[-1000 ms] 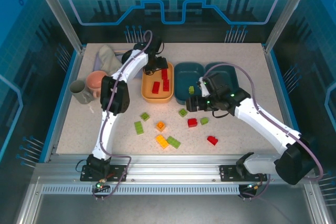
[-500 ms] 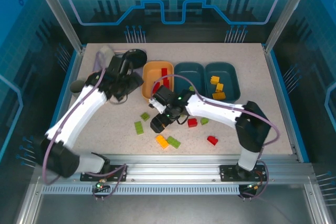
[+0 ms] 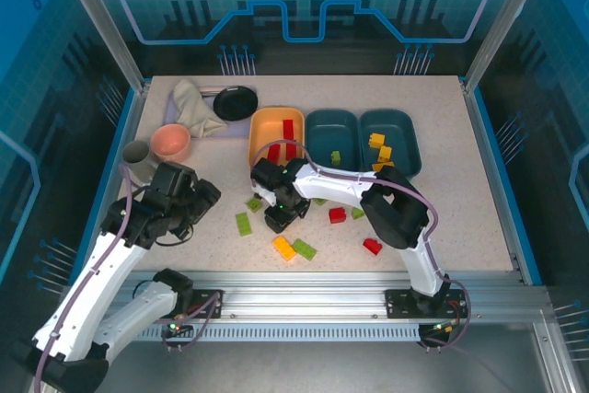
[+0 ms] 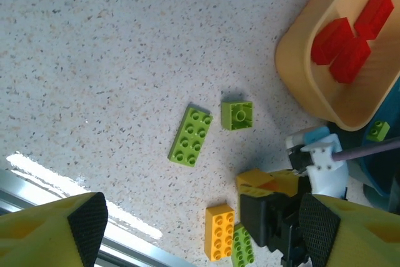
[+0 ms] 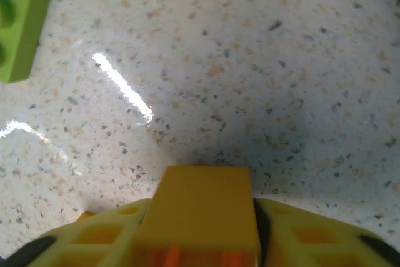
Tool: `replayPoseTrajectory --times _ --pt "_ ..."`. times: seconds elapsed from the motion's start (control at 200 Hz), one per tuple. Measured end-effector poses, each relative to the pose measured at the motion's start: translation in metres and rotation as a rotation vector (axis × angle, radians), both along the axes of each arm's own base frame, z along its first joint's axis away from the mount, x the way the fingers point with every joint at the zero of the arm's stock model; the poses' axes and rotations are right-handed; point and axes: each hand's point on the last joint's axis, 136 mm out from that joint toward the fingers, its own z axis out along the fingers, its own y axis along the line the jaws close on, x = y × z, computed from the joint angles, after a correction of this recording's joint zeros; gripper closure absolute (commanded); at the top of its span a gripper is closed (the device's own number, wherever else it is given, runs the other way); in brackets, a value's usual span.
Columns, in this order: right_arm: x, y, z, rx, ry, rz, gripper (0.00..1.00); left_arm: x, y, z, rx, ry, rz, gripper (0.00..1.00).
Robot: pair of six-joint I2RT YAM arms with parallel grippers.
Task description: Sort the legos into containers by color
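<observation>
The speckled table (image 3: 442, 218) carries an orange tray (image 3: 253, 146) holding red bricks (image 4: 347, 45), and two teal trays (image 3: 327, 131). The left gripper (image 3: 202, 198) hangs spread wide, holding nothing. The right gripper (image 3: 281, 213) is closing on a yellow-orange brick (image 5: 200, 204) low over the table. The brick looks light, rigid and slick, best pinched across its flat walls. Its studs are hidden.

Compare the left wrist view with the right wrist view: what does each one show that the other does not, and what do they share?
Left wrist view, beyond the right: the light orange tray with red bricks, a loose yellow-orange brick and the open left gripper. Right wrist view, beyond the left: a close look at the brick the right gripper is closing on. Shared: the speckled table, the right gripper with its brick, and lime bricks.
</observation>
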Motion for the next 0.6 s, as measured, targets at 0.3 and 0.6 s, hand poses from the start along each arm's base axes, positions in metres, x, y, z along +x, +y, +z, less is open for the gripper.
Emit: replayPoseTrajectory --times 0.3,0.6 --pt "0.021 -0.019 0.033 0.012 -0.08 -0.08 0.75 0.025 -0.049 0.006 -0.082 -0.073 -0.194 0.17" --pt "0.135 -0.192 0.141 0.131 -0.317 -0.589 0.74 0.063 -0.145 0.007 -0.116 -0.112 -0.51 0.17"
